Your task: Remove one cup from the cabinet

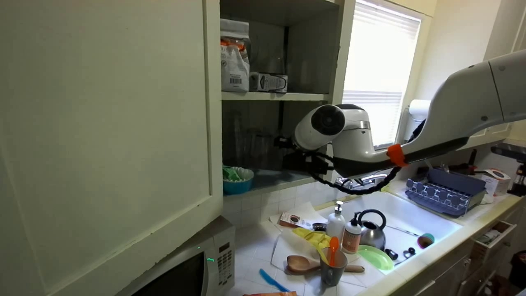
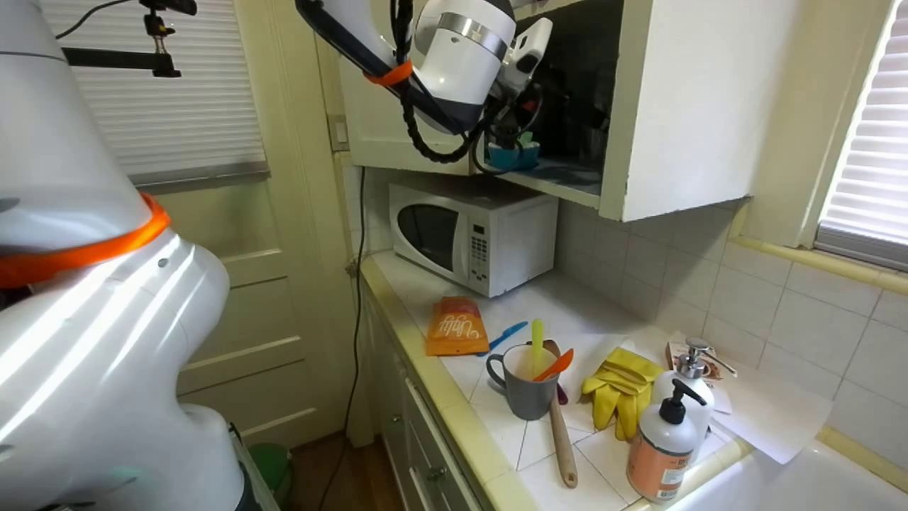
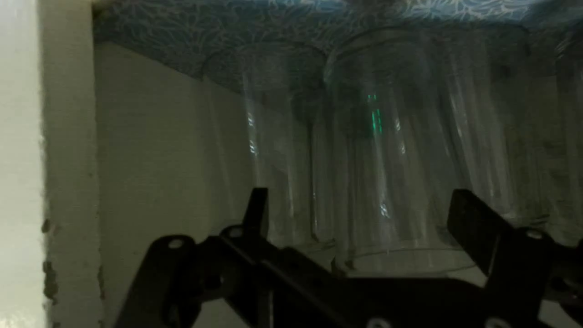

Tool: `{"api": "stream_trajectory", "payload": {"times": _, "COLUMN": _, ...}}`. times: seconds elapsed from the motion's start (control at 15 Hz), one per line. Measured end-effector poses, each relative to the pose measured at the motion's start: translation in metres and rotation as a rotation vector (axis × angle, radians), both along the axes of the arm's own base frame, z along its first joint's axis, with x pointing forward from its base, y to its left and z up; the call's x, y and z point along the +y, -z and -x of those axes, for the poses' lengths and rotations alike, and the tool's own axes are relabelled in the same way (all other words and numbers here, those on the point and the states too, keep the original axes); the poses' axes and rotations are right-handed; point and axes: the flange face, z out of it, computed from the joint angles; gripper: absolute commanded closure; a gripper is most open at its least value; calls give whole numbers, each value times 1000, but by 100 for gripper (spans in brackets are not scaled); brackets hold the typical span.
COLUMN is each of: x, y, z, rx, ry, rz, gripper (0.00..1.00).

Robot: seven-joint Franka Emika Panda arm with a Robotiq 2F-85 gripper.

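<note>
The cream-white cabinet (image 1: pixel 111 102) stands open in both exterior views, its side wall plain in an exterior view (image 2: pixel 702 106). Several clear glass cups stand on its dim lower shelf (image 1: pixel 257 146). In the wrist view, which appears upside down, the nearest cup (image 3: pixel 396 150) is in the middle, with another cup (image 3: pixel 273 146) to its left and more to its right (image 3: pixel 483 123). My gripper (image 3: pixel 360 200) is open, its fingers either side of the nearest cup's image; whether they touch it I cannot tell. In an exterior view the gripper (image 1: pixel 282 152) is at the lower shelf opening.
A blue bowl (image 1: pixel 238 185) with green items sits on the lower shelf near the door. A bag (image 1: pixel 235 65) and a box (image 1: pixel 269 82) are on the shelf above. The cabinet's side frame (image 3: pixel 68 182) is close at left. Below are a microwave (image 2: pixel 496 241) and a mug (image 2: pixel 528 387).
</note>
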Motion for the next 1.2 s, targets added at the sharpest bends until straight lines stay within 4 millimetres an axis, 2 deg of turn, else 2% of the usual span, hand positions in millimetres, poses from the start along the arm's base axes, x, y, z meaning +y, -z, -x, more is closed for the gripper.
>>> {"api": "stream_trajectory", "payload": {"times": 0.47, "x": 3, "y": 16, "z": -1, "rx": 42, "ry": 81, "rz": 19, "gripper": 0}}
{"api": "stream_trajectory", "payload": {"times": 1.2, "x": 6, "y": 41, "z": -12, "rx": -50, "ry": 96, "rz": 37, "gripper": 0}}
